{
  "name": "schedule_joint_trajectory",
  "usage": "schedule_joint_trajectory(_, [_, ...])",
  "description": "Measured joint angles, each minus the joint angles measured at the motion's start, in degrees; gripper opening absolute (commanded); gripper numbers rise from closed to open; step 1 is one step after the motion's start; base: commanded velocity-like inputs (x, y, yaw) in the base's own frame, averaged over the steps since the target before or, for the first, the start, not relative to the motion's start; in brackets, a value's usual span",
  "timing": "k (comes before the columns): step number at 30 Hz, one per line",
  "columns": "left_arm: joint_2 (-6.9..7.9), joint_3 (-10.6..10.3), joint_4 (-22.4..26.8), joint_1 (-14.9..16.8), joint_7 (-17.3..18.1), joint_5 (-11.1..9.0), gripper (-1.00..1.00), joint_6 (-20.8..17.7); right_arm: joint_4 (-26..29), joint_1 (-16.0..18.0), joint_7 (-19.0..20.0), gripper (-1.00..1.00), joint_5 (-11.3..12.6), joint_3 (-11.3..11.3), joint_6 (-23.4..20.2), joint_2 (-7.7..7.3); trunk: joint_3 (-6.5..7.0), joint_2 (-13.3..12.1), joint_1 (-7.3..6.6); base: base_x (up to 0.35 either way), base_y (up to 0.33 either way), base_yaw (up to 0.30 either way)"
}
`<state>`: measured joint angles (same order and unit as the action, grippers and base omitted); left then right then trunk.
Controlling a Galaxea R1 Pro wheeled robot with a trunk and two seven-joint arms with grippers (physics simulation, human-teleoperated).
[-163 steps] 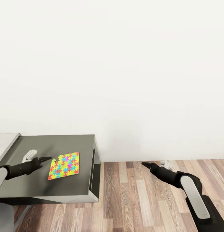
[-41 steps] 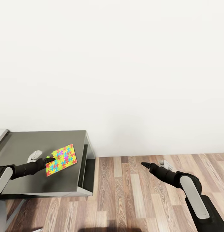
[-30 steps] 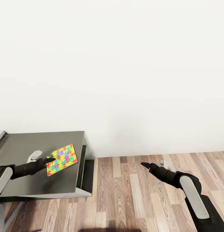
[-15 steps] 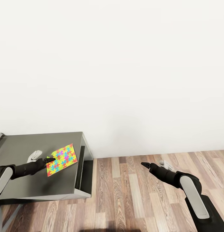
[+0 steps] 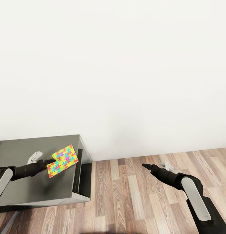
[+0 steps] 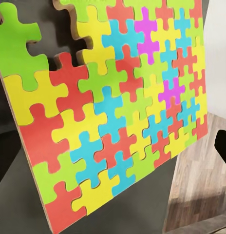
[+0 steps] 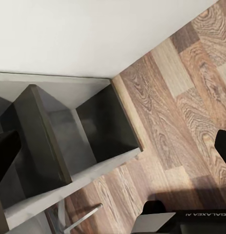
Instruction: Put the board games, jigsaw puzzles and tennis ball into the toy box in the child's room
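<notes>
A colourful jigsaw puzzle (image 5: 62, 161) hangs tilted just above the dark grey table (image 5: 28, 190), near the table's right end. My left gripper (image 5: 50, 161) is shut on its far left corner. In the left wrist view the puzzle (image 6: 113, 117) is close up, with a notch of absent pieces at one corner. My right gripper (image 5: 144, 166) hovers over the wooden floor, well right of the table. It is open with nothing in it, and its fingers (image 7: 6, 156) show wide apart at the picture's edges.
The table's right end has an open side shelf (image 5: 81, 169), seen in the right wrist view as dark panels (image 7: 49, 141). A plain white wall (image 5: 126, 81) runs behind. Wooden floor (image 5: 132, 195) stretches to the right of the table.
Five seconds ago the puzzle lay flat on the table; it is now lifted and tilted in my left gripper. The view has since panned, sliding the table leftward. The right arm is unchanged.
</notes>
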<state>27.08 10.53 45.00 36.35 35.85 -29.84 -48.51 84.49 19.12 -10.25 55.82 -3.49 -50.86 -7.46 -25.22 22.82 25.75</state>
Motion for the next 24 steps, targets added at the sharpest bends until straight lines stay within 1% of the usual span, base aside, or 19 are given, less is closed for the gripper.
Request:
schedule_joint_trajectory(8, [0.00, 0.00, 0.00, 0.00, 0.00, 0.00, 1.00, 0.00, 0.07, 0.00, 0.00, 1.00, 0.00, -0.06, 0.00, 0.00, 0.01, 0.00, 0.00, 0.000, 0.000, -0.007])
schedule_joint_trajectory(19, [0.00, -0.01, -0.01, 0.01, 0.00, 0.02, 1.00, -0.01, 0.01, -0.01, 0.00, 1.00, 0.02, -0.03, 0.09, 0.04, 0.59, 0.00, 0.00, 0.000, 0.000, -0.161])
schedule_joint_trajectory(24, [0.00, 0.00, 0.00, 0.00, 0.00, 0.00, 1.00, -0.03, 0.00, 0.00, 0.00, 1.00, 0.00, 0.00, 0.09, 0.04, 0.69, 0.00, 0.00, 0.000, 0.000, -0.039])
